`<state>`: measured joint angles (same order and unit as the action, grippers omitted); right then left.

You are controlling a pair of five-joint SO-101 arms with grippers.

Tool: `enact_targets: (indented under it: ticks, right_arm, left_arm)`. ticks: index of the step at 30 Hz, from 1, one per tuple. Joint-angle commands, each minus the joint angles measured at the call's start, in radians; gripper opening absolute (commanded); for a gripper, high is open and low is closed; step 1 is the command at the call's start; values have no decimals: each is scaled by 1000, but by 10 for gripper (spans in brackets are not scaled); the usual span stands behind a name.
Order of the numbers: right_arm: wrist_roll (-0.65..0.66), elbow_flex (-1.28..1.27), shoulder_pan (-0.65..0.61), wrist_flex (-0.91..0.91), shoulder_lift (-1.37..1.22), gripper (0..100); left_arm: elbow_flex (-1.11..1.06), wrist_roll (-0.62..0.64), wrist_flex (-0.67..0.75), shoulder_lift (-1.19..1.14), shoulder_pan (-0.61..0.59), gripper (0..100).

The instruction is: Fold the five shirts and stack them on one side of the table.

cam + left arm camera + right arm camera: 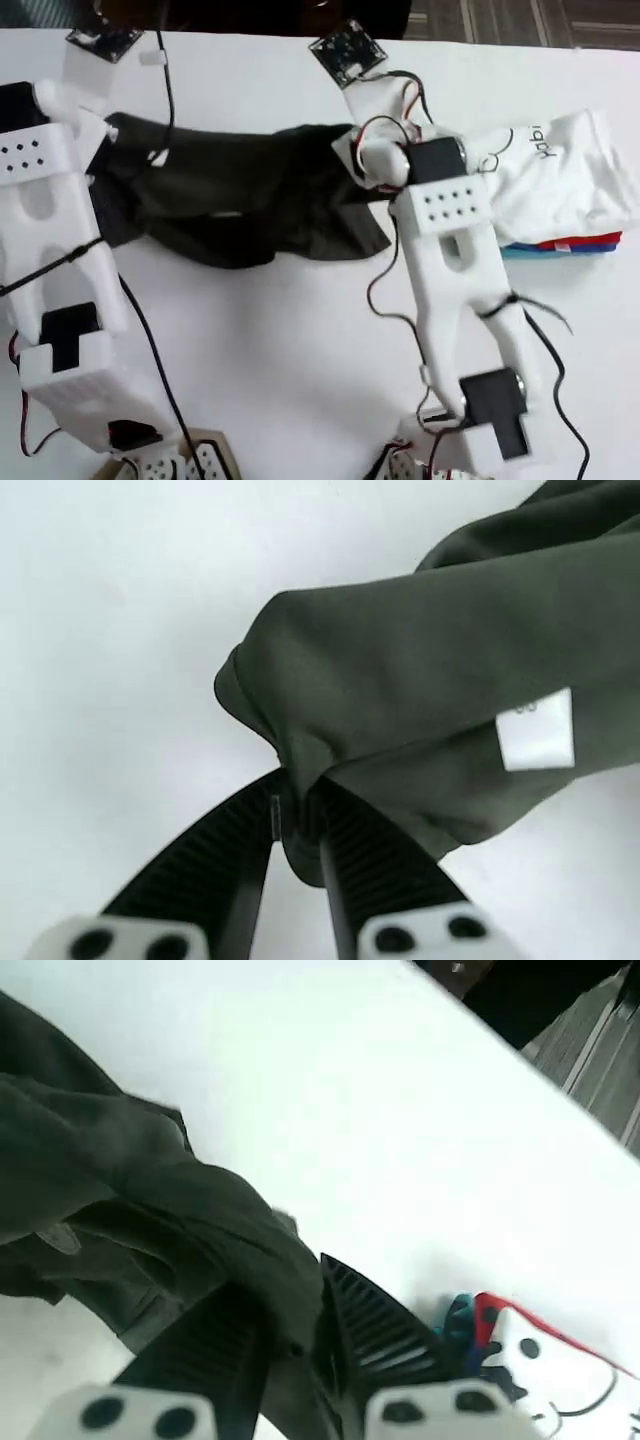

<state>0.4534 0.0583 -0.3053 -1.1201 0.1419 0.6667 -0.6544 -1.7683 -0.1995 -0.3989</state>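
A dark green shirt (240, 205) hangs stretched between the two arms over the far half of the white table (280, 350). My left gripper (298, 815) is shut on one bunched end of the dark green shirt (430, 680), which carries a white label (535, 730). My right gripper (300, 1330) is shut on the other end of the dark green shirt (150, 1220), next to the stack. In the high view the left gripper (108, 128) is at the far left and the right gripper (362, 160) at the centre back. A stack of folded shirts (560, 190), white on top over red and blue, lies at the right.
Cables (150, 340) run from both arms across the near part of the table. The arm bases (170, 460) stand at the near edge. The table's far edge (480, 45) borders a dark floor. The stack of folded shirts (500, 1335) peeks in beside the right gripper.
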Motion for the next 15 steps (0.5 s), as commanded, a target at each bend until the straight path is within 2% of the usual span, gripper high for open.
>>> enact_targets:
  ticks: [1, 8, 15]
  right_arm:
    - [5, 34, -16, 15, 111, 19]
    - [5, 9, -97, -131, 134, 20]
    - [5, -207, -219, -104, 71, 22]
  left_arm:
    - [50, 6, -11, 23, -18, 28]
    - [42, 5, -12, 21, -75, 28]
    - [-133, -8, -2, 12, -160, 28]
